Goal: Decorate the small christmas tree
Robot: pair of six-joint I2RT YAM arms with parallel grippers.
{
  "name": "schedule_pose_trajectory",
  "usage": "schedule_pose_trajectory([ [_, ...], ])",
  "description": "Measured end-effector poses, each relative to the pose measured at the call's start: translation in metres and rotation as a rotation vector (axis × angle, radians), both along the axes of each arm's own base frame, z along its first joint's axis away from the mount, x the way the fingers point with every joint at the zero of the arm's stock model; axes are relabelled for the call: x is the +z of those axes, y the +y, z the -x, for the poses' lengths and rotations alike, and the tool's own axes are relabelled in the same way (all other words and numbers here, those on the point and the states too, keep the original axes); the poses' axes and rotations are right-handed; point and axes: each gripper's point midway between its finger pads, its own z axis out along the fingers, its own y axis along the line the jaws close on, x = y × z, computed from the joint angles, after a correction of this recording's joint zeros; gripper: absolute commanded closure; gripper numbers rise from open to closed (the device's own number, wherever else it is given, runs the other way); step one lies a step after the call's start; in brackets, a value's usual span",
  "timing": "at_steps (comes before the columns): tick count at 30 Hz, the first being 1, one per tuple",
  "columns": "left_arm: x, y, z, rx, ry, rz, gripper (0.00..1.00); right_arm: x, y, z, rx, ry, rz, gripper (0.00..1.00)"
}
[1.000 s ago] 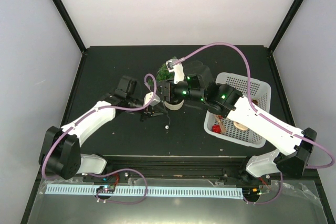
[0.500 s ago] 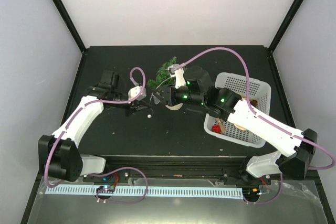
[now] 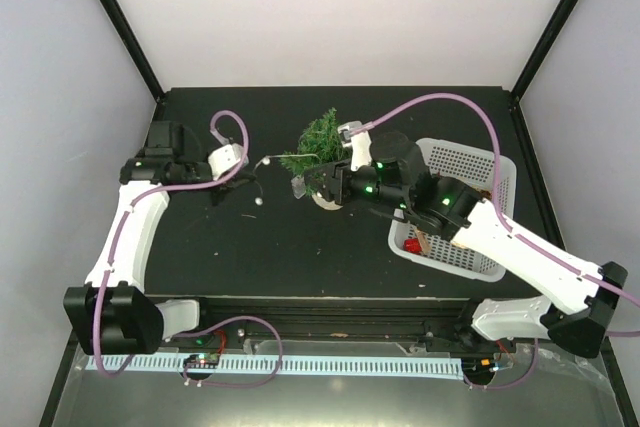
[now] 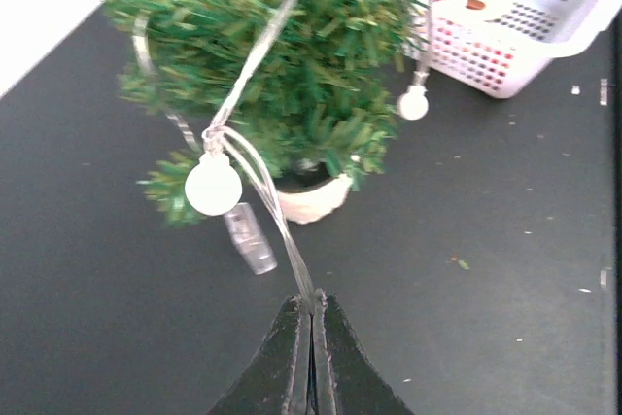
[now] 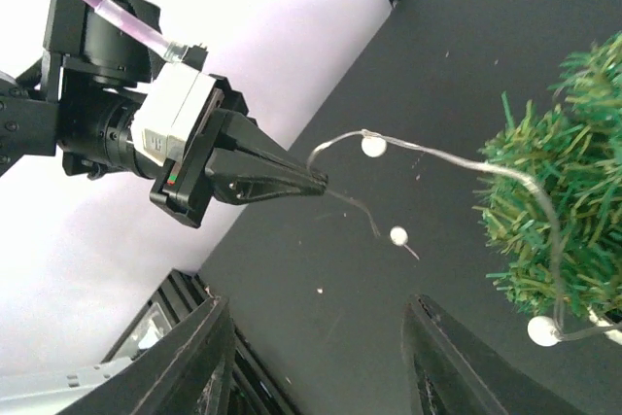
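Top external: the small christmas tree point(image 3: 318, 137) is standing mid-way across the black counter point(image 3: 300, 257), just left of the white basket point(image 3: 470, 162).
Tree look: bushy green needles are spilling over a small round cream pot point(image 4: 313, 203), which is sitting flat on the counter.
Light string: a clear wire point(image 4: 255, 55) with little round white bulbs is draping across the branches. One bulb point(image 4: 213, 185) is dangling in front of the foliage and another is hanging at the basket side.
Left pincer point(image 4: 312, 303): it is clenched tight on the wire, out to the left of the tree and apart from it.
Right pincer point(image 5: 316, 308): its fingers are spreading part-way with nothing between them. It is hovering high above the pot.
Change: a second ago the left pincer was right at the pot and the tree was mostly hidden under the right arm. Now the left arm is swinging out left, drawing the string across, and the foliage is showing clearly.
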Motion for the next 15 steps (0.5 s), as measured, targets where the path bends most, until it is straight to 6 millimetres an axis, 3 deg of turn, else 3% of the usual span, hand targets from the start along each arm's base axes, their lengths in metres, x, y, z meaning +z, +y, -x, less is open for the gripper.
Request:
schedule_pose_trajectory([
  [6, 0.028, 0.027, -0.017, 0.081, -0.085, -0.032, 0.98, 0.022, -0.019, -0.003, -0.049, -0.068, -0.023, 0.5],
  [15, 0.053, 0.058, -0.034, 0.17, -0.135, -0.053, 0.98, 0.008, -0.028, -0.013, -0.083, -0.069, 0.025, 0.5],
])
